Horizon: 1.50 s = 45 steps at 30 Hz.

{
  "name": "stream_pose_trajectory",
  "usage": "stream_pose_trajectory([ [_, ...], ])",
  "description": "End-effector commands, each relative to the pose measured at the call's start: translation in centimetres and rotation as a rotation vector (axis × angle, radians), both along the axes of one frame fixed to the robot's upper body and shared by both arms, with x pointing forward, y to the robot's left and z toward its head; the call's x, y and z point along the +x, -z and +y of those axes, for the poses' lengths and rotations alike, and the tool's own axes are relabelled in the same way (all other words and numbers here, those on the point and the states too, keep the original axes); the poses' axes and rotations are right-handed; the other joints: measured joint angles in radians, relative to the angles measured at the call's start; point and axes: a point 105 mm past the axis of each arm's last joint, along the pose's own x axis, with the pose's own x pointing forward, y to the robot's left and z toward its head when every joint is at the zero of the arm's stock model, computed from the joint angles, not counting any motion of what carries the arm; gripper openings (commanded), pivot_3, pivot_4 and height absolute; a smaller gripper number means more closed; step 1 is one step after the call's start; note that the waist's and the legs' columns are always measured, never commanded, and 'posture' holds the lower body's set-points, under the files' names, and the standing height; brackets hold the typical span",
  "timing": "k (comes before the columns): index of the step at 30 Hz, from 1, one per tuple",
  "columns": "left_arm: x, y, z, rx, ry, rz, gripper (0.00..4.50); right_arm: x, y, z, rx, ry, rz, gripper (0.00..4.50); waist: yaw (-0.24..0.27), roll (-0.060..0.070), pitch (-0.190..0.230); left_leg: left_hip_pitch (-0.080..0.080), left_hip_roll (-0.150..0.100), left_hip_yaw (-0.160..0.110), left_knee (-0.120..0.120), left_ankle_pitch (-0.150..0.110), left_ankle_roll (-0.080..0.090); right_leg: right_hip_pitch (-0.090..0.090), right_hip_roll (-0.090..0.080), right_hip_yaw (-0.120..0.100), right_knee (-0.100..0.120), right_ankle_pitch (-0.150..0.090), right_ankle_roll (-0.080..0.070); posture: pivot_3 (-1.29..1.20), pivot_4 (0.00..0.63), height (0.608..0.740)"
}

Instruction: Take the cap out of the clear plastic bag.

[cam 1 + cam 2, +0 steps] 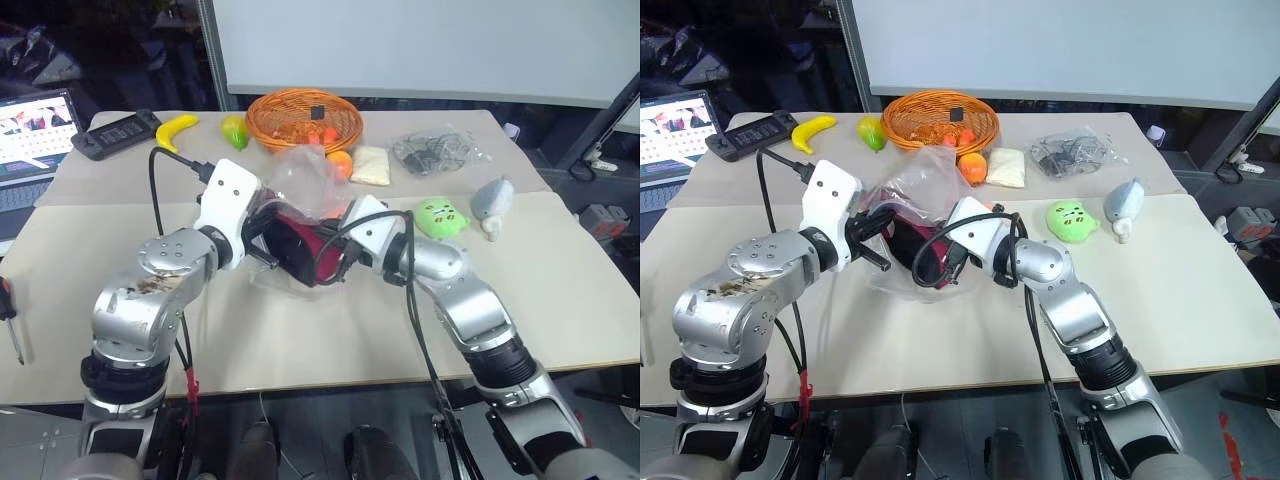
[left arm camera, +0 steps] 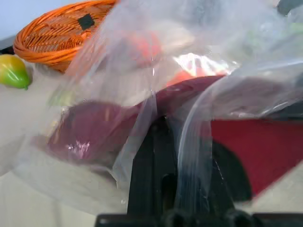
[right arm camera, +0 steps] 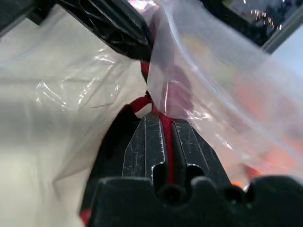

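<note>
Right claw (image 3: 163, 142): clamped together on a red edge of the cap (image 1: 305, 250), bag film beside the closed fingers. Left claw (image 2: 158, 156): shut on a fold of the clear plastic bag (image 1: 300, 180), directly opposite the right claw. Cap between the two claws, mostly inside the bag, both raised well above the table (image 1: 560, 300).

Risks, judged: film close beside the fabric at the right claw, so cap and bag may travel together; thin pinch at the left claw apt to slip or tear under a pull.

Beyond the claws: orange fruit, pale packet, orange wicker basket (image 1: 303, 115). Right of them: green plush (image 1: 441, 216), grey plush, small bag of cables. Left: banana (image 1: 176, 130), handheld console, laptop. Far side: pale panel, dark room.
</note>
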Motion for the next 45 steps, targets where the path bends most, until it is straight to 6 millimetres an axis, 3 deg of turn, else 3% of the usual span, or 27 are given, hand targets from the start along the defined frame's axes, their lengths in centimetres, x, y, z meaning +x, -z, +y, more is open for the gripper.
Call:
stream_pose_trajectory([
  [1,0.4,-0.7,0.5,-0.004,-0.028,-0.039,0.00,-4.7,-0.5,1.1,-0.208,-0.234,-0.188,0.02,0.002,0.000,0.000,-0.001,0.000,0.000,0.000,0.000,0.000,0.000,0.000,0.000,0.000,0.000,0.000,0.00,0.150,0.740],
  [4,0.5,-0.2,0.6,0.006,-0.027,-0.029,0.00,-5.4,1.6,-0.4,-0.374,-0.264,-0.204,0.02,0.010,0.000,0.001,-0.004,0.000,0.000,0.001,0.000,0.000,-0.002,-0.001,-0.001,-0.002,0.000,0.001,0.00,0.150,0.740],
  [9,0.2,0.7,0.4,0.015,-0.007,-0.004,0.00,-4.9,2.8,-2.0,-0.482,-0.241,-0.292,0.02,0.012,0.000,0.001,-0.004,0.000,0.000,0.001,0.000,0.000,-0.002,0.000,-0.001,-0.002,0.001,0.001,0.00,0.150,0.740],
  [15,-0.1,1.0,-0.4,0.020,0.015,-0.006,0.00,-0.1,5.9,-5.5,-0.472,0.075,-0.132,0.02,0.022,0.000,0.001,-0.004,0.000,0.000,0.001,0.000,0.000,-0.001,-0.001,-0.001,-0.002,0.001,0.001,0.00,0.150,0.740],
  [18,-0.3,1.6,-0.5,0.027,0.016,0.007,0.00,3.0,5.1,-6.0,-0.296,0.298,-0.015,0.02,0.019,0.000,0.001,-0.001,0.000,0.000,0.002,0.000,0.000,0.000,0.000,0.000,-0.001,0.001,0.000,0.00,0.150,0.740],
  [21,-0.5,1.8,-0.7,0.020,0.024,0.015,0.00,4.2,4.5,-5.7,-0.275,0.372,-0.018,0.02,0.021,0.000,0.000,0.002,0.000,0.000,0.003,0.001,-0.001,0.003,0.000,0.000,0.000,0.001,0.000,0.00,0.150,0.740],
  [28,0.4,-0.8,-1.2,-0.041,0.026,-0.055,0.00,1.7,6.0,-4.1,-0.534,0.142,-0.318,0.02,0.038,0.000,0.000,-0.002,-0.001,-0.001,0.003,0.001,-0.001,0.001,-0.001,-0.002,-0.002,0.001,0.002,0.00,0.150,0.740],
  [31,0.5,-0.9,-1.1,-0.034,0.024,-0.053,0.00,0.7,6.1,-3.6,-0.569,0.052,-0.439,0.02,0.025,0.000,0.001,-0.003,-0.001,-0.001,0.003,0.001,-0.001,0.000,-0.001,-0.001,-0.002,0.001,0.002,0.00,0.150,0.740],
  [36,0.5,-0.5,-1.1,-0.031,0.026,-0.041,0.00,0.9,7.0,-4.8,-0.622,0.022,-0.549,0.02,0.018,0.000,0.001,-0.003,-0.001,-0.001,0.002,0.001,-0.001,0.000,-0.001,-0.001,-0.002,0.001,0.001,0.00,0.150,0.740],
  [38,0.4,-0.2,-0.9,-0.027,0.022,-0.035,0.00,1.1,5.5,-4.8,-0.524,0.056,-0.580,0.02,0.019,0.000,0.001,-0.003,-0.001,0.000,0.003,0.001,-0.001,0.000,-0.001,-0.001,-0.002,0.001,0.001,0.00,0.150,0.740],
  [40,0.4,0.5,-0.4,-0.009,0.008,-0.021,0.00,0.7,2.8,-4.7,-0.316,0.079,-0.526,0.02,0.018,0.000,0.001,-0.003,-0.001,0.000,0.003,0.001,-0.001,0.000,-0.001,-0.001,-0.002,0.001,0.001,0.00,0.150,0.740],
  [43,0.4,1.1,0.2,-0.003,0.000,-0.009,0.00,-0.5,-0.1,-4.7,-0.077,0.030,-0.307,0.02,0.015,0.000,0.001,-0.003,0.000,-0.001,0.002,0.001,-0.001,0.000,-0.001,0.000,-0.002,0.002,0.001,0.00,0.150,0.740],
  [45,0.3,1.2,0.3,-0.001,-0.001,-0.008,0.00,-1.5,-1.2,-5.3,-0.041,-0.037,-0.150,0.02,0.018,0.001,0.002,-0.003,0.000,-0.001,0.003,0.001,-0.001,0.000,-0.001,-0.001,-0.002,0.002,0.001,0.00,0.150,0.740],
])
